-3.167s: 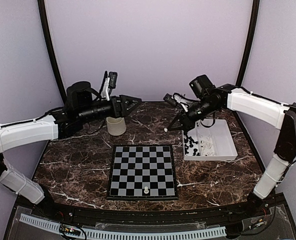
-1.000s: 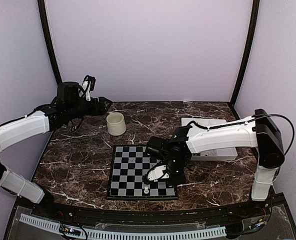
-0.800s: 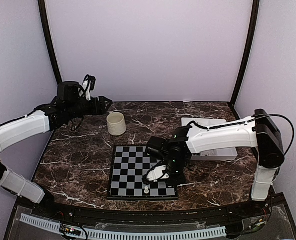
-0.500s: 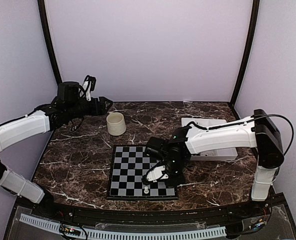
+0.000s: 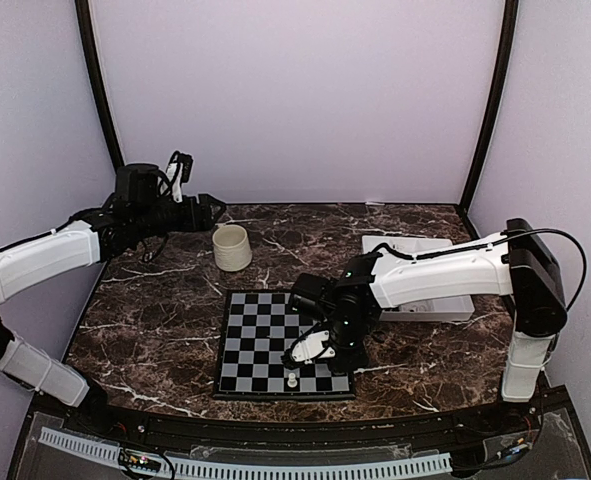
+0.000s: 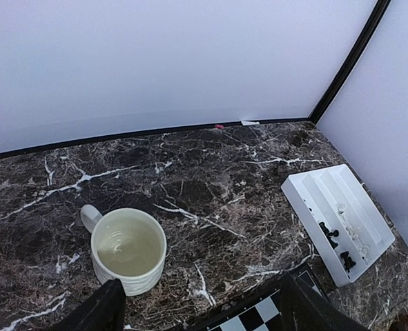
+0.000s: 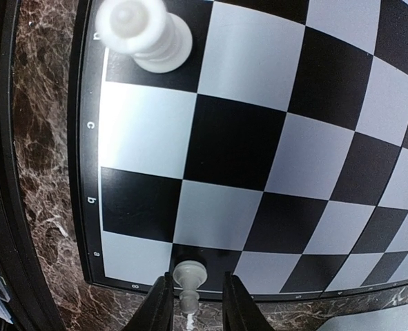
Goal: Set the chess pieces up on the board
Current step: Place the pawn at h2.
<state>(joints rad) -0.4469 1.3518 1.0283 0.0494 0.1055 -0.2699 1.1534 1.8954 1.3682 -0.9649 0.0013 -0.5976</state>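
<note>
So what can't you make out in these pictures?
- Top view: the white piece at the right gripper, hidden under the right arm.
- Left wrist view: the board, mostly cut off by the bottom edge; the pieces in the tray, too small to name.

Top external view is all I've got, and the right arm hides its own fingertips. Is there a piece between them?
Observer: Yes. The right wrist view shows a small white piece standing upright between the right gripper fingers, on a dark square at the board edge.
Operator: Gripped or free?
Observer: The jaws stand slightly apart, with a gap on one side of it.
Operator: Anything in the tray?
Observer: The left wrist view shows a few black pieces lying in the tray.
</note>
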